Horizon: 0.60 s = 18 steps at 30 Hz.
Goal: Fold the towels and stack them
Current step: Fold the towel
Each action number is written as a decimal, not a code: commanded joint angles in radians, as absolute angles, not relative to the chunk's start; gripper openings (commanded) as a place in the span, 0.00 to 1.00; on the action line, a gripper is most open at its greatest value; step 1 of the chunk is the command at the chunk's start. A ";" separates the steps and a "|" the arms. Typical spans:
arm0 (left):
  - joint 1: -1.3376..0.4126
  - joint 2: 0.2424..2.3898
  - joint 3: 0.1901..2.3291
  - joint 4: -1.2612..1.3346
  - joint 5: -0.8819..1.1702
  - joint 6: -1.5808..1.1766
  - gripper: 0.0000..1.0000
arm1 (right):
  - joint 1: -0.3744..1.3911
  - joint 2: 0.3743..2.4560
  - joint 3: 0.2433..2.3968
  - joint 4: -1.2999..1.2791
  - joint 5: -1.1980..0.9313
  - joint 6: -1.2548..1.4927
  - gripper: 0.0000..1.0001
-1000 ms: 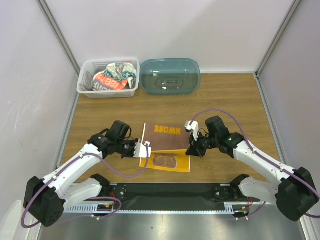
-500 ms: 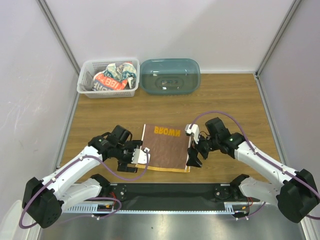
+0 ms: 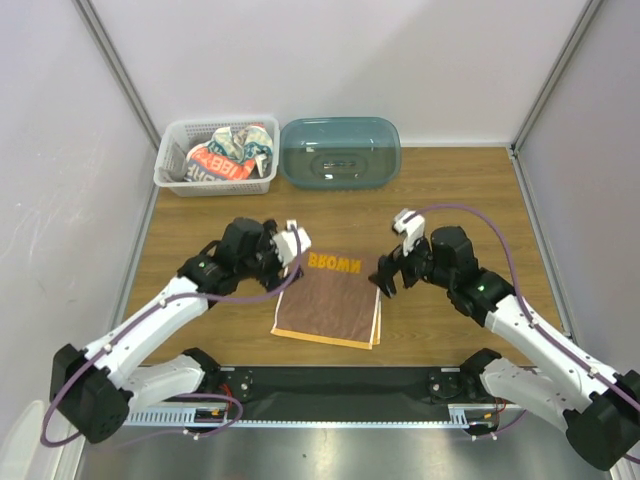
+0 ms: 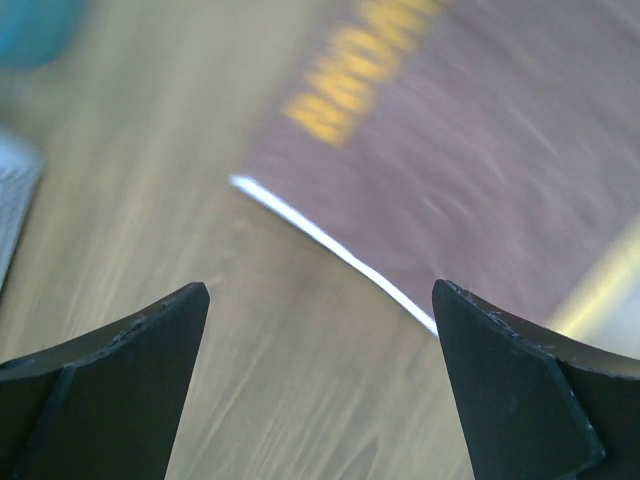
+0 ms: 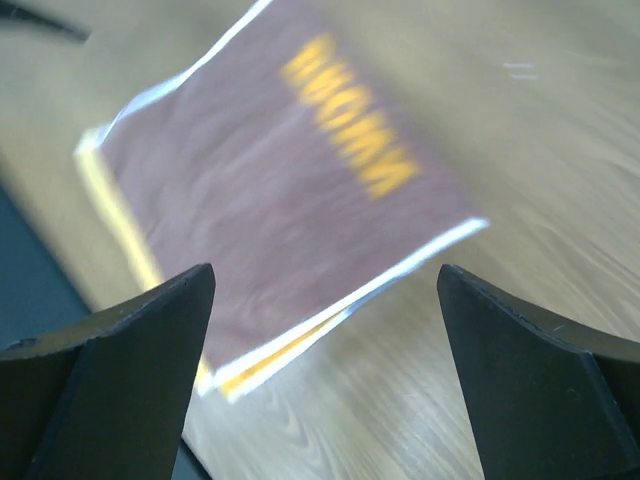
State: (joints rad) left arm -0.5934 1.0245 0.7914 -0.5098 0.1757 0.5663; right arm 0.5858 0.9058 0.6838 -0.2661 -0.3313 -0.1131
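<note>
The top view looks steeply down from above and behind the arm bases (image 3: 203, 366), taking in the whole bench (image 3: 460, 190) with the brown towel (image 3: 328, 300) near its middle. Each wrist view looks down between its own dark fingers (image 4: 110, 390), close and blurred, at that towel, which all three views share.

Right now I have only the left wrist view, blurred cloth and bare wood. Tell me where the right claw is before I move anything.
Observer: The right claw hangs open by the right edge of the brown towel, holding nothing.
Operator: Give me the state of that towel.
Observer: It lies as a folded rectangle between the two arms, near the front of the table.
Operator: Now report the other towels.
Observer: A white printed towel sits crumpled in the white basket at the back left, beside a teal tub.
</note>
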 commanded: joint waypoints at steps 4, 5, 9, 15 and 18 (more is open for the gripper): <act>-0.591 1.196 0.959 -0.389 -0.250 -0.036 1.00 | 0.554 0.994 0.787 -0.235 0.122 0.300 1.00; -0.588 1.233 0.972 -0.412 -0.262 -0.085 1.00 | 0.549 1.008 0.787 -0.241 0.138 0.348 0.99; -0.560 1.275 0.935 -0.398 -0.227 -0.288 1.00 | 0.538 1.078 0.747 -0.177 0.147 0.527 0.84; -0.471 1.278 0.783 -0.189 -0.075 -0.512 0.76 | 0.535 1.179 0.712 -0.095 0.199 0.679 0.44; -0.465 1.334 0.759 -0.134 -0.028 -0.528 0.66 | 0.534 1.225 0.712 -0.098 0.215 0.703 0.45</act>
State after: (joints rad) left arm -0.4751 1.2942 0.7811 -0.2546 -0.1032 -0.4076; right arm 0.5381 1.1961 0.7105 -0.1551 0.1516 0.6117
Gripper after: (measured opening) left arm 0.701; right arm 0.448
